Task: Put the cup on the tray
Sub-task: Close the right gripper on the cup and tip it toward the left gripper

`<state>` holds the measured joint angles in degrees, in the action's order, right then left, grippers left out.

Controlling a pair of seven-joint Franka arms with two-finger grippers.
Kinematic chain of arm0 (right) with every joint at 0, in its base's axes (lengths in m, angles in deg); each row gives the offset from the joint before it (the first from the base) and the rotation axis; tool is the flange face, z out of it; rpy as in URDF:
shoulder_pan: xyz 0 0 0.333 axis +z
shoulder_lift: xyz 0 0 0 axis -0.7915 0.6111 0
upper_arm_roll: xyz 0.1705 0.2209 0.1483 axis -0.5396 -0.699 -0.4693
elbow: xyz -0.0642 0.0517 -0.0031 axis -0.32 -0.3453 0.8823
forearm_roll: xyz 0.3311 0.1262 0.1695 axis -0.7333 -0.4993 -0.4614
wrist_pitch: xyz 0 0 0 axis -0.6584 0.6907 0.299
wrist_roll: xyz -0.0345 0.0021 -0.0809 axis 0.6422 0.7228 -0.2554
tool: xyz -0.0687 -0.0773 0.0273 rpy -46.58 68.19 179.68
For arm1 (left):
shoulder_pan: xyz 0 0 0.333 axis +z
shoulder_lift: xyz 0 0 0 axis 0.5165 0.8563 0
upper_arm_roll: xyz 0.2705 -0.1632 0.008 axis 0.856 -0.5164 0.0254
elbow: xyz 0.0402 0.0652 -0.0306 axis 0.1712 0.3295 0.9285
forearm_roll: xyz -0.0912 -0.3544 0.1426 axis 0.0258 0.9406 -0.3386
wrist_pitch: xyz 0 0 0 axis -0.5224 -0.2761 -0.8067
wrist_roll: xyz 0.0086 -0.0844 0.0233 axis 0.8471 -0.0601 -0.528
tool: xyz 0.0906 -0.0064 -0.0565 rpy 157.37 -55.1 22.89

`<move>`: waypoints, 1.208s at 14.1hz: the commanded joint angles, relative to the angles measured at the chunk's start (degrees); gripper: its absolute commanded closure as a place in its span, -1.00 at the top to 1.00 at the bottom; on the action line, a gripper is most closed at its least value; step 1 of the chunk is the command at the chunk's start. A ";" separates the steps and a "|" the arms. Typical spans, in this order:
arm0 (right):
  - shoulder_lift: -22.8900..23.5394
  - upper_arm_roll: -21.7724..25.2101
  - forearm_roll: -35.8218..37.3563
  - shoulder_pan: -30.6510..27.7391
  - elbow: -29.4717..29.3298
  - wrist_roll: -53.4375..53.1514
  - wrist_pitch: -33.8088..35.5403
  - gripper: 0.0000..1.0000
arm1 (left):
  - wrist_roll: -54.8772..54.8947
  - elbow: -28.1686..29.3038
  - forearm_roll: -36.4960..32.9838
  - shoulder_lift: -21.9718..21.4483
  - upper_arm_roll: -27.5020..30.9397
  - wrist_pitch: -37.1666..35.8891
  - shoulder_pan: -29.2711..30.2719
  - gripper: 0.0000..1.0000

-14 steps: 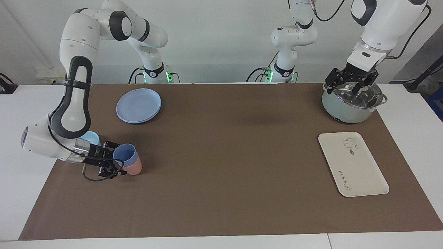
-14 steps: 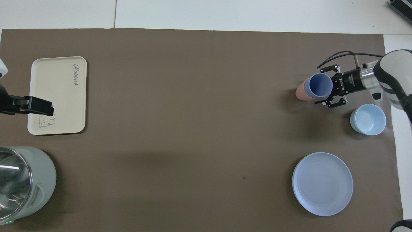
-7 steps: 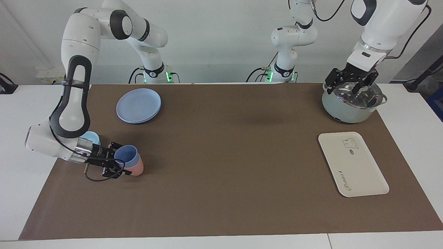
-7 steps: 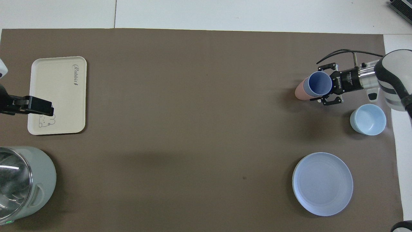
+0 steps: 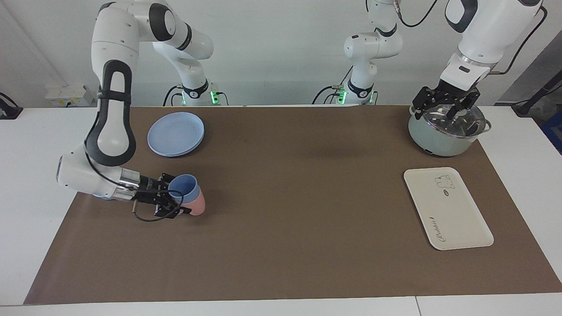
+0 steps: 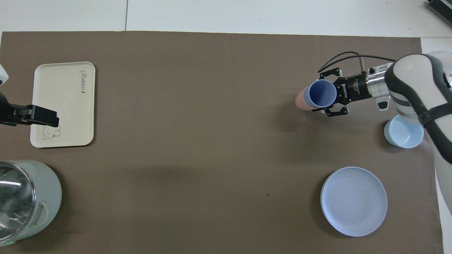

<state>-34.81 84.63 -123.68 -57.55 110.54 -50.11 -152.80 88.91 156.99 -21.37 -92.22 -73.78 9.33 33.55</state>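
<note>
The periwinkle-blue cup (image 5: 183, 187) sits nested inside a pink cup (image 5: 198, 205), both tilted with the mouth toward the robots. My right gripper (image 5: 170, 201) is shut on the cup and holds the pair just above the brown mat, toward the right arm's end. In the overhead view the cup (image 6: 322, 94), the pink cup (image 6: 301, 102) and the right gripper (image 6: 334, 100) show clearly. The cream tray (image 5: 456, 215) lies flat and bare toward the left arm's end; it also shows in the overhead view (image 6: 63, 102). My left gripper (image 5: 444, 112) waits open high up near the tray.
A pale green pot with a glass lid (image 5: 439, 140) (image 6: 42, 197) stands nearer to the robots than the tray. A round blue plate (image 5: 176, 133) (image 6: 354, 201) and a light-blue bowl (image 6: 402, 132) lie toward the right arm's end.
My right gripper has carried the nested blue and pink cups away from the bowl, toward the middle of the table. The left arm has not moved.
</note>
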 commanded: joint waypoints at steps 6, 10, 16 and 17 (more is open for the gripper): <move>-11.64 0.48 -0.22 16.28 5.13 -22.85 -11.34 -1.00 | 0.29 1.86 -0.89 -1.60 -0.01 0.80 0.19 1.00; -12.70 0.57 2.93 21.73 4.34 -28.48 -11.61 -1.00 | 0.29 1.86 -0.89 -1.69 -0.01 0.80 0.19 1.00; -12.52 0.48 5.32 30.43 2.40 -40.27 -20.29 -1.00 | -0.41 2.03 -0.54 -1.69 -0.27 0.63 -0.25 1.00; -12.43 0.48 5.41 31.49 2.49 -41.50 -21.87 -1.00 | -1.55 2.21 -0.19 -1.77 -0.62 0.97 -0.86 1.00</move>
<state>-46.63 84.81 -119.59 -27.71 112.94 -88.52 -172.34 88.77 157.03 -21.36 -92.22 -74.01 9.33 33.53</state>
